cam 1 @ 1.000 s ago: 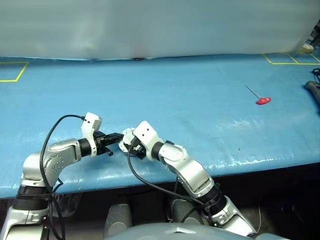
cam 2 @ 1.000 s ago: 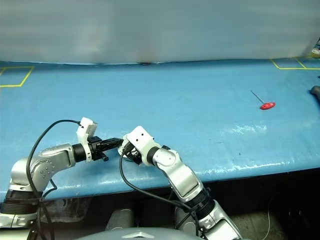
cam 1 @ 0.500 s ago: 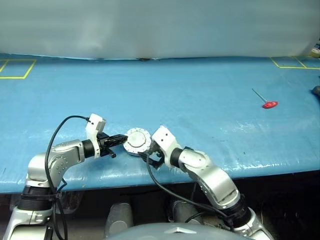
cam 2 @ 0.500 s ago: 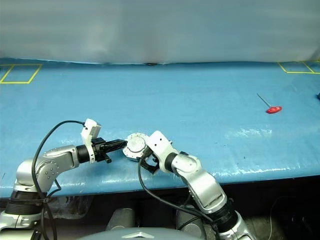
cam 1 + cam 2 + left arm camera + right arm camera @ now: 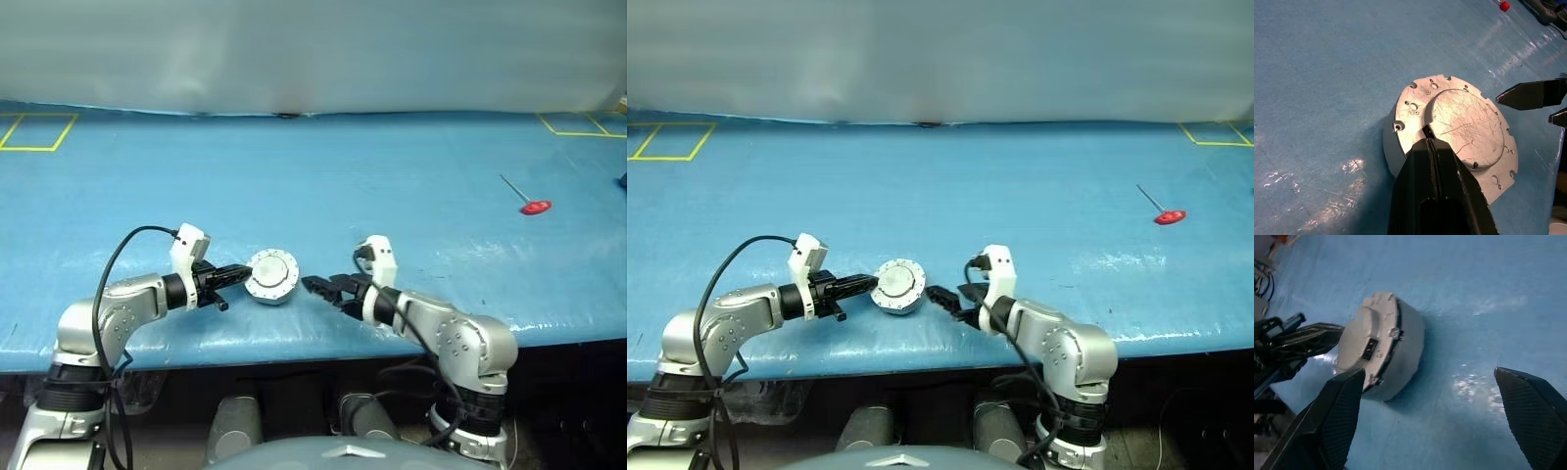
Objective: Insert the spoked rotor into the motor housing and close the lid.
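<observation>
A blue-covered desk [image 5: 411, 176] carries the work, with yellow tape squares at its far corners and a red-handled tool [image 5: 534, 206] well off to the right. Near the front edge we find the motor housing [image 5: 1405, 350] resting flat, its lid [image 5: 1459, 127] seated on top. Our left pincer [image 5: 1428, 134] is clenched, tips touching the lid's upper face. Our right pincer [image 5: 323, 287] is released, jaws wide, just beside the housing and clear of it. We judge the closing step essentially complete; next, verify the lid sits flush, then lift the left pincer away.
</observation>
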Available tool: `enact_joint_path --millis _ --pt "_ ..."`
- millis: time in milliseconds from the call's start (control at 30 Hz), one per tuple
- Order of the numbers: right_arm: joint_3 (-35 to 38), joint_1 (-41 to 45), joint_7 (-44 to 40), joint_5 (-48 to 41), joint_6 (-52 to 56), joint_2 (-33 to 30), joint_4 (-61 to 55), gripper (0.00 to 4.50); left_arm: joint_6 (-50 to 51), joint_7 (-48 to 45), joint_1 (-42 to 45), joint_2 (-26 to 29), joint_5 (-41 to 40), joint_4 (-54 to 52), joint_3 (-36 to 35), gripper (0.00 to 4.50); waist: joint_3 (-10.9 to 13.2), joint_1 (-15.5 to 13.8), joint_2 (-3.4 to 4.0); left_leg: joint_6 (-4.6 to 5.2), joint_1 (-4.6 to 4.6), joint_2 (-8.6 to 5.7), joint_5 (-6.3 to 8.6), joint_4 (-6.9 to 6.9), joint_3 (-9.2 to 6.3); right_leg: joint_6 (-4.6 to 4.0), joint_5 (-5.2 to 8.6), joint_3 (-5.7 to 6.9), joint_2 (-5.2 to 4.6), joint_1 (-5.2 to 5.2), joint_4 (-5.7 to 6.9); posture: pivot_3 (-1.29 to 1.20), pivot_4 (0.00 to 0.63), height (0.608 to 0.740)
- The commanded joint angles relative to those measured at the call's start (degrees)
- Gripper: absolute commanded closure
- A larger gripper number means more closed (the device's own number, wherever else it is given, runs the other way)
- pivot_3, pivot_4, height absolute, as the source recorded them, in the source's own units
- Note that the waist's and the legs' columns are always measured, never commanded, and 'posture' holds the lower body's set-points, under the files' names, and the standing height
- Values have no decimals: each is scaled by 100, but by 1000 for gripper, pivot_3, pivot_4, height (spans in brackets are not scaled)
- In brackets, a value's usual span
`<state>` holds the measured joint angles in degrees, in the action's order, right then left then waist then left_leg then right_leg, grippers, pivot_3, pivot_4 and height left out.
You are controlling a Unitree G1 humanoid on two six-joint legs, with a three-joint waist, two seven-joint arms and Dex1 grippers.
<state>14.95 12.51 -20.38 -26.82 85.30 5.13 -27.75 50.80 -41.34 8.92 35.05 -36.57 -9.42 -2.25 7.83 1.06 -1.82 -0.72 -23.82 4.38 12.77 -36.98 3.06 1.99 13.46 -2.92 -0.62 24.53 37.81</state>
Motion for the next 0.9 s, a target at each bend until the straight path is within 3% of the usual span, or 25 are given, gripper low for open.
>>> enact_joint_path --millis 33,433,900 --pt "515 360 262 -411 434 1314 89 32 131 -4 -121 -9 89 1 165 4500 5 27 15 1 -3 1 0 1 0 5 -3 -5 0 0 1 0 150 740" --pt "671 487 985 -911 388 1947 1302 32 118 31 -247 -15 89 -107 65 4500 -9 93 29 1 -5 1 0 15 -18 -6 9 7 14 -9 3 0 150 740" --pt "744 530 1593 -2736 -67 2128 2462 32 79 34 -252 -76 143 -91 101 4500 -16 118 35 1 2 2 0 16 -18 -1 12 6 15 -15 3 0 150 740"
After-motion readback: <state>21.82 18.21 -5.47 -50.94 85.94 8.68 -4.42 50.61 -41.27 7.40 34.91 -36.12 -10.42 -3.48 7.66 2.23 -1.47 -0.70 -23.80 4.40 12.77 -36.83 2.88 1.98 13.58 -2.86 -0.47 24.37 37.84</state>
